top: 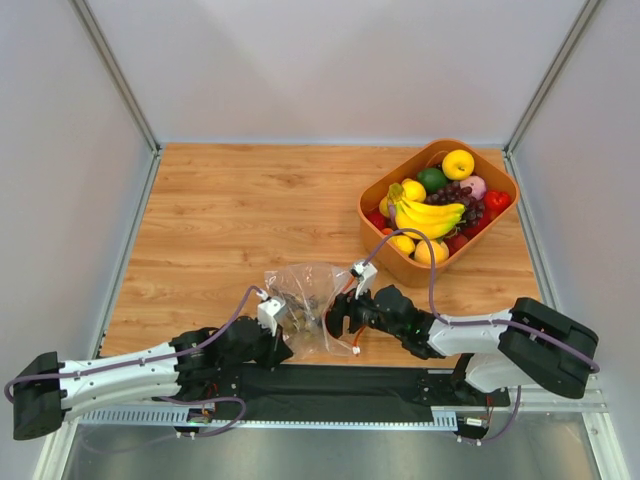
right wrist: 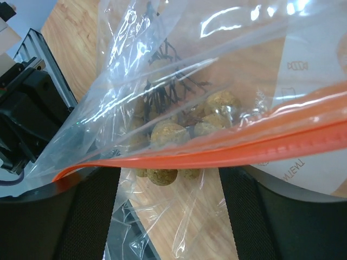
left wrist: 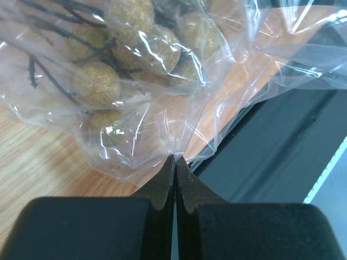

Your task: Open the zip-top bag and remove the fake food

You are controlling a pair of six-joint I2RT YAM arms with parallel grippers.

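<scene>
So, the crinkly clear plastic zip-top bag (top: 305, 295) is found near the bottom middle of the top view, on the wooden table (top: 230, 210), stretched between the two arms. Inside it only a cluster of small tan-brown fake-food balls (left wrist: 146, 43) on dark twiggy stems can be made out. Nothing else is seen in there.

The left end effector (left wrist: 175, 161) is closed right up, fingertips touching. A thin pinch of the bag's clear film is caught between them, at the end away from the zip as far as can be told. The right end effector (right wrist: 173, 187) is spread wide, and nothing is seen clamped in it. The thin red-orange zip strip (right wrist: 217, 151) is just draped across the gap between its fingers.

The bit that matters: the strip's long axis runs from the lower left of the right wrist frame to the right edge, crosswise to that gap and right up against the end effector. So the right arm is judged the nearer one to the mouth, while the bag is anchored by the left. Whether the zip is parted can't be told from here.

The cluster sits just behind the strip, toward the middle of that frame, so it'd probably be reached through the mouth from the right side. An orange plastic basket (top: 480, 243) of assorted fruit is seen at the upper right of the top view, well apart from the bag.
</scene>
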